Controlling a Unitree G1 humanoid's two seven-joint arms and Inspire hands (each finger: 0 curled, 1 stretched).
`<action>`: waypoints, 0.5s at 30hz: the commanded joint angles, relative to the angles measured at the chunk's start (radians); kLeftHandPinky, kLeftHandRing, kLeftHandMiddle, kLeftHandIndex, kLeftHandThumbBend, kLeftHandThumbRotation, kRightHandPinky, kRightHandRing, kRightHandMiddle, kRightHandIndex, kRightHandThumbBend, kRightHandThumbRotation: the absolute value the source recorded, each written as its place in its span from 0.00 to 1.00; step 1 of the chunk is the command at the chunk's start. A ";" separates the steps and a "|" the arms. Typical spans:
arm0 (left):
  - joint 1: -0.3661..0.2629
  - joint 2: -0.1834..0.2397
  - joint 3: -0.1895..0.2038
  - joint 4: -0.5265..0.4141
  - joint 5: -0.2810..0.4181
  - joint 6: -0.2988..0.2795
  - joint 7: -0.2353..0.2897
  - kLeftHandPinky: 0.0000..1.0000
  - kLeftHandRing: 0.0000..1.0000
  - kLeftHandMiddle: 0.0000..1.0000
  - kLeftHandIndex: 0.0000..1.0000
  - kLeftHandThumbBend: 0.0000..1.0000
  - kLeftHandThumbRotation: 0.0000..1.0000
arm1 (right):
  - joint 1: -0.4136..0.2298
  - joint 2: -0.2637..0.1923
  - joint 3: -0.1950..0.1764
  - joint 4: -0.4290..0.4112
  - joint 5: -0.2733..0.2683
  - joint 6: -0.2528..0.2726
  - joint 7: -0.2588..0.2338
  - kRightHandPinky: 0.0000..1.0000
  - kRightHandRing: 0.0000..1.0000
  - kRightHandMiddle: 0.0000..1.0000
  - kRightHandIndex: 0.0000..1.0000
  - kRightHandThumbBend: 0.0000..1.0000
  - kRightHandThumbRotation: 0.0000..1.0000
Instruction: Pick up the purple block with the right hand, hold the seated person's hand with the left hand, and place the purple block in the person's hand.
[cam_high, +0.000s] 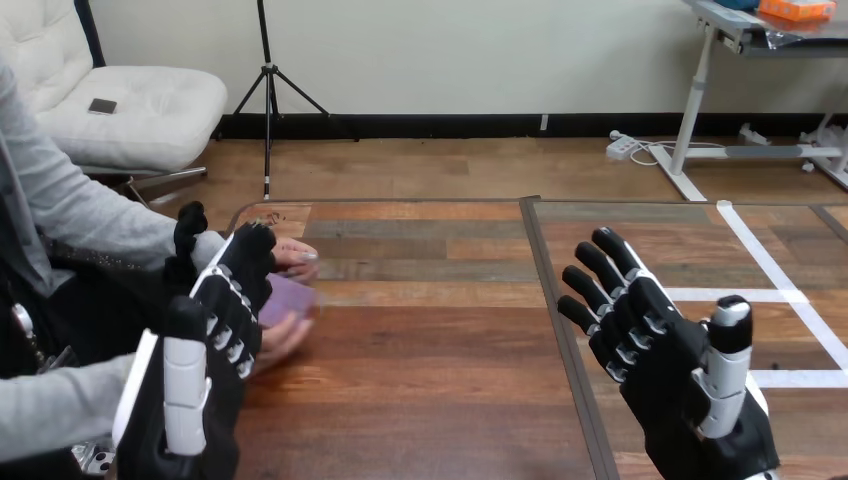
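**Fingers straight, purple block (292, 297) in the person's hand (285, 338)**

The left hand (225, 320) is held open near that hand, with nothing gripped. The right hand (665, 370) is held open and empty over the table (430, 400), well apart from the block.

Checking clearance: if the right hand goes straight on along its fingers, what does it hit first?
Nothing visible: the right hand, open, points over bare table to its far edge; depth unclear.

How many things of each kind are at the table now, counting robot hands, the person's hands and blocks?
Robot hands: 2, left hand and right hand
Person's hands: 2, upper hand and lower hand
Purple block: 1
Total: 5
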 joint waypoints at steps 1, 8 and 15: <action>-0.025 -0.008 -0.007 -0.065 -0.003 0.003 -0.018 1.00 0.98 0.95 0.93 0.79 1.00 | -0.026 0.025 -0.012 -0.057 0.027 -0.020 0.003 1.00 1.00 1.00 1.00 1.00 1.00; -0.027 -0.018 -0.003 -0.072 -0.012 0.022 -0.022 1.00 0.98 0.96 0.93 0.79 1.00 | -0.026 0.031 -0.016 -0.045 0.029 -0.028 0.003 1.00 1.00 1.00 1.00 1.00 1.00; -0.032 -0.025 0.000 -0.073 -0.025 0.029 -0.028 1.00 0.98 0.95 0.94 0.78 1.00 | -0.033 0.038 -0.024 -0.026 0.033 -0.040 0.016 1.00 1.00 1.00 1.00 1.00 1.00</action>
